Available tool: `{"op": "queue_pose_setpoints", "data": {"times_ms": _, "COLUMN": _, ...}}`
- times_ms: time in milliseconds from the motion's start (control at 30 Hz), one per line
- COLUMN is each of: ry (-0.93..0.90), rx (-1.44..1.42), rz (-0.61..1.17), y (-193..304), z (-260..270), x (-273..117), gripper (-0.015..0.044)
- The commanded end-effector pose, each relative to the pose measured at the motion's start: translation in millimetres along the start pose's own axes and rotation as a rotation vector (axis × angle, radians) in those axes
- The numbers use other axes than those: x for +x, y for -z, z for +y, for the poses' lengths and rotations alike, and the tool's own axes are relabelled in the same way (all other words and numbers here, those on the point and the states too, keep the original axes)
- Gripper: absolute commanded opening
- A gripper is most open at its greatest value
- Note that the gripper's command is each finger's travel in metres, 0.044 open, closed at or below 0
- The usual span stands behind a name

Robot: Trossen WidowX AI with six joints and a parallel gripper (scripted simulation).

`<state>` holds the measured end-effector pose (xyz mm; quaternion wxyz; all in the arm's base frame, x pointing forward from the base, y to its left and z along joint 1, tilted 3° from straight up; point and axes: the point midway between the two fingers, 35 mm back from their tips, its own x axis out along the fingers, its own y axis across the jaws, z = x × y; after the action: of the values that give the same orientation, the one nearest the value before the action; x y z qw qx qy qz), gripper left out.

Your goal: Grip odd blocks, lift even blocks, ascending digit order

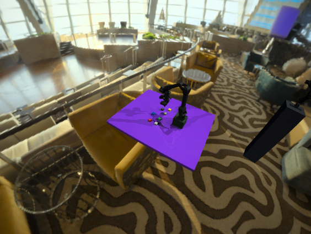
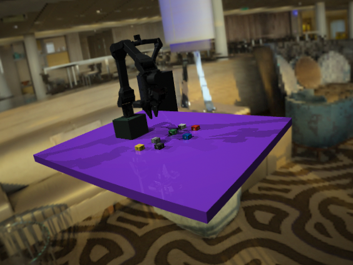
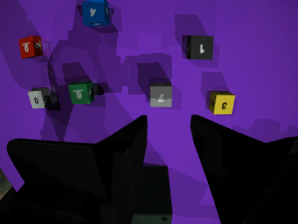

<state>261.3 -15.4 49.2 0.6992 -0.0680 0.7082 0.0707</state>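
Seven blocks lie on the purple table: white 0 [image 3: 36, 99] [image 2: 181, 126], black 1 [image 3: 201, 48] [image 2: 159, 146], yellow 3 [image 3: 223, 103] [image 2: 139, 147], blue 4 [image 3: 95, 13] [image 2: 186, 136], grey 7 [image 3: 161, 96] [image 2: 155, 140], red [image 3: 30, 47] [image 2: 195, 127] and green [image 3: 80, 93] [image 2: 173, 132]. The digits on red and green are hard to read. My gripper [image 1: 164, 105] [image 2: 154, 117] [image 3: 169, 120] is raised well above the table, its fingers partly apart with nothing between them. In the wrist view, grey 7 lies just beyond the fingertips.
The purple table [image 1: 176, 149] [image 2: 175, 194] has open edges all round. The arm's dark base [image 1: 180, 121] [image 2: 130, 126] stands on it beside the blocks. Grey 7 and black 1 lie close together in the exterior view, with yellow 3 nearby.
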Motion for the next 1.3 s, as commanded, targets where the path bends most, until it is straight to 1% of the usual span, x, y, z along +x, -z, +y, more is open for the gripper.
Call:
{"op": "queue_pose_setpoints", "data": {"times_ms": 0, "ry": 0.002, "rx": -0.004, "rz": 0.008, "y": 2, "z": 0, "x": -3, "gripper": 0.012}}
{"op": "queue_pose_setpoints", "data": {"times_ms": 233, "ry": 0.002, "rx": -0.004, "rz": 0.007, "y": 2, "z": 1, "x": -4, "gripper": 0.012}}
{"op": "queue_pose_setpoints", "data": {"times_ms": 333, "ry": -0.001, "rx": -0.007, "rz": 0.0, "y": -12, "z": 16, "x": -5, "gripper": 0.012}}
{"op": "queue_pose_setpoints", "data": {"times_ms": 400, "ry": -0.006, "rx": -0.012, "rz": -0.01, "y": -28, "z": 38, "x": -8, "gripper": 0.012}}
{"op": "queue_pose_setpoints", "data": {"times_ms": 533, "ry": -0.022, "rx": -0.02, "rz": -0.023, "y": -58, "z": 98, "x": -11, "gripper": 0.012}}
{"op": "queue_pose_setpoints", "data": {"times_ms": 733, "ry": -0.019, "rx": -0.008, "rz": -0.004, "y": -77, "z": 188, "x": -8, "gripper": 0.012}}
{"op": "queue_pose_setpoints", "data": {"times_ms": 833, "ry": -0.017, "rx": -0.005, "rz": 0.001, "y": -77, "z": 209, "x": -6, "gripper": 0.012}}
{"op": "queue_pose_setpoints", "data": {"times_ms": 933, "ry": -0.016, "rx": -0.004, "rz": 0.001, "y": -77, "z": 210, "x": -6, "gripper": 0.012}}
{"op": "queue_pose_setpoints", "data": {"times_ms": 1000, "ry": -0.016, "rx": -0.004, "rz": 0.001, "y": -78, "z": 211, "x": 7, "gripper": 0.0173}}
{"op": "queue_pose_setpoints", "data": {"times_ms": 1100, "ry": -0.016, "rx": -0.004, "rz": 0.002, "y": -78, "z": 212, "x": 62, "gripper": 0.0251}}
{"op": "queue_pose_setpoints", "data": {"times_ms": 1133, "ry": -0.016, "rx": -0.004, "rz": 0.002, "y": -77, "z": 212, "x": 72, "gripper": 0.0278}}
{"op": "queue_pose_setpoints", "data": {"times_ms": 1267, "ry": -0.016, "rx": -0.004, "rz": 0.002, "y": -77, "z": 212, "x": 75, "gripper": 0.0382}}
